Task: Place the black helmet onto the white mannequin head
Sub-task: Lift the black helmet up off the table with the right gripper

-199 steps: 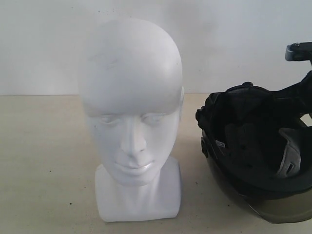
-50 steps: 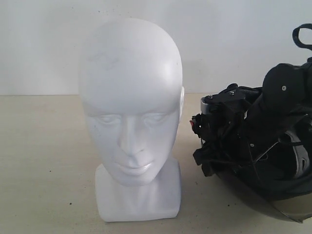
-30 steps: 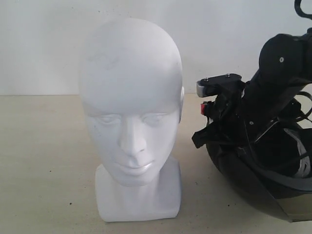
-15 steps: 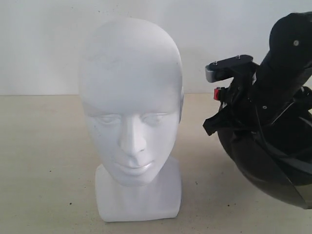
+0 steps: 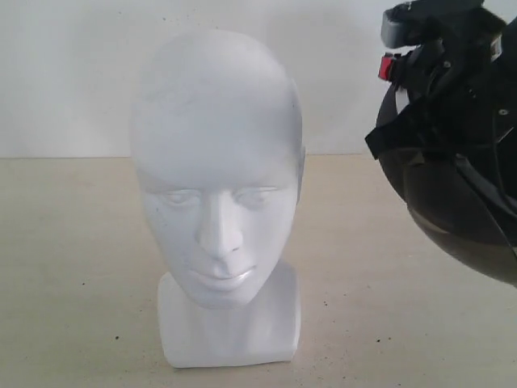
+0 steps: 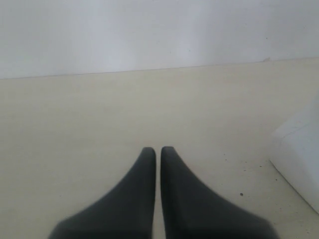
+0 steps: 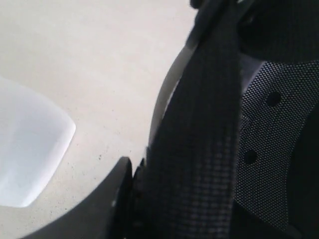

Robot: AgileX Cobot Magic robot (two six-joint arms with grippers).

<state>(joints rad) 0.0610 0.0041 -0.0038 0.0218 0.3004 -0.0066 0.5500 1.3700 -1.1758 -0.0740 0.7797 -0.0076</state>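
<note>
Since the frame half a second back, your right arm has carried the black helmet (image 5: 460, 186) from the lower right of the exterior view up to the upper right. It now hangs clear of the table (image 5: 81, 267) with its far side cut off by the frame edge. The right gripper (image 7: 128, 181) looks clamped on the helmet's rim: the wrist view shows one finger outside the edge, while the other is hidden behind a strap and the padded lining. Your left gripper (image 6: 155, 151) has its fingers pressed together, holding nothing, outside the exterior view, off to the side of the white mannequin head (image 5: 216, 174). So the pickup and lift look done; the carry across, the turn and the lowering onto the head are left. The head stands upright at centre left, facing the camera, well apart from the helmet. The helmet is tilted: its rounded outside faces the lower left, its long axis runs from upper left to lower right, and its opening is not turned down yet.
</note>
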